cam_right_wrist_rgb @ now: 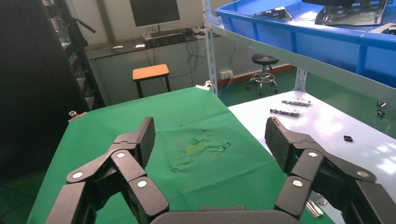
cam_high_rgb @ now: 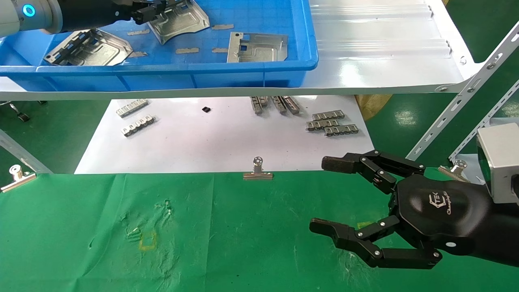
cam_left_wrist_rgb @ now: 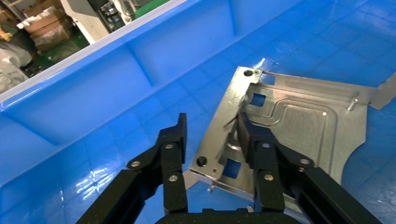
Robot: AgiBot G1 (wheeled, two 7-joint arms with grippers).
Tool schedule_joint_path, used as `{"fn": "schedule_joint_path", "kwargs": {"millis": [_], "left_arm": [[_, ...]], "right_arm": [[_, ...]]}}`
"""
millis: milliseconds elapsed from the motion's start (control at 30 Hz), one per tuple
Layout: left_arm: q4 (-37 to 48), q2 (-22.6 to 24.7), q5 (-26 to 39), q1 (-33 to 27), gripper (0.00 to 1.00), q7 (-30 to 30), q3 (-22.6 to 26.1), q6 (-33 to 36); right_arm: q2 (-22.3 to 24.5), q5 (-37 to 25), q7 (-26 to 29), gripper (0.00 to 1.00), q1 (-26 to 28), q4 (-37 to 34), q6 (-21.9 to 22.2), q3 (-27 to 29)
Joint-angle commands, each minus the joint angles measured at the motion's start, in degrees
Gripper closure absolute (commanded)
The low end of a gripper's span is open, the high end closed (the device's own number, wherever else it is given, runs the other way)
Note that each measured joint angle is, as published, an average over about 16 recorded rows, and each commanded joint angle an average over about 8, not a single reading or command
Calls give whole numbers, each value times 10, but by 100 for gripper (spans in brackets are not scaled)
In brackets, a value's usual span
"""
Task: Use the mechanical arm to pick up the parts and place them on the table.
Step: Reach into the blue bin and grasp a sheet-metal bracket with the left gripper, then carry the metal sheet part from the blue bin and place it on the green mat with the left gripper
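Observation:
Three grey stamped parts lie in a blue bin (cam_high_rgb: pixel 202 75) on the shelf. My left gripper (cam_high_rgb: pixel 152 12) reaches into the bin at the middle part (cam_high_rgb: pixel 184 22). In the left wrist view the gripper (cam_left_wrist_rgb: pixel 212 133) is open and straddles this part's (cam_left_wrist_rgb: pixel 299 126) side edge: one finger (cam_left_wrist_rgb: pixel 247 140) is over the plate, the other (cam_left_wrist_rgb: pixel 175 140) is over the bin floor. The other parts lie left (cam_high_rgb: pixel 87 48) and right (cam_high_rgb: pixel 257 46). My right gripper (cam_high_rgb: pixel 324 194) is open and empty, high over the green table (cam_high_rgb: pixel 227 243), which also shows in the right wrist view (cam_right_wrist_rgb: pixel 177 121).
A white board (cam_high_rgb: pixel 227 138) behind the cloth holds small slotted strips (cam_high_rgb: pixel 330 123). Binder clips (cam_high_rgb: pixel 258 170) pin the cloth's far edge. The glossy white shelf (cam_high_rgb: pixel 385 52) and its slanted posts (cam_high_rgb: pixel 466 93) overhang the back right. A yellow square mark (cam_high_rgb: pixel 148 240) is on the cloth.

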Motion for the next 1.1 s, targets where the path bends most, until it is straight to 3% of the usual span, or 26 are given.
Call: {"fn": "schedule_joint_path", "kwargs": {"millis": [33,267,467,667,933,1100], "left_arm": [[2,1,0,0,100,2,0,-4],[3,-2,-10,-3,100,1,-7,6],[-8,-22,-35,-12,100,5,-24,62],[-26,-49,-57,-15,100,26,-38,178],[-59,-90,-83,-7,100,78,-48,398],[-96,-111,-105,12,100,108,-47,465]], "right_arm": [[0,0,0,0,0,0,0,0],[0,0,0,0,0,0,0,0],[0,0,0,0,0,0,0,0],[0,0,0,0,0,0,0,0],[0,0,0,0,0,0,0,0],[0,0,0,0,0,0,0,0]]}}
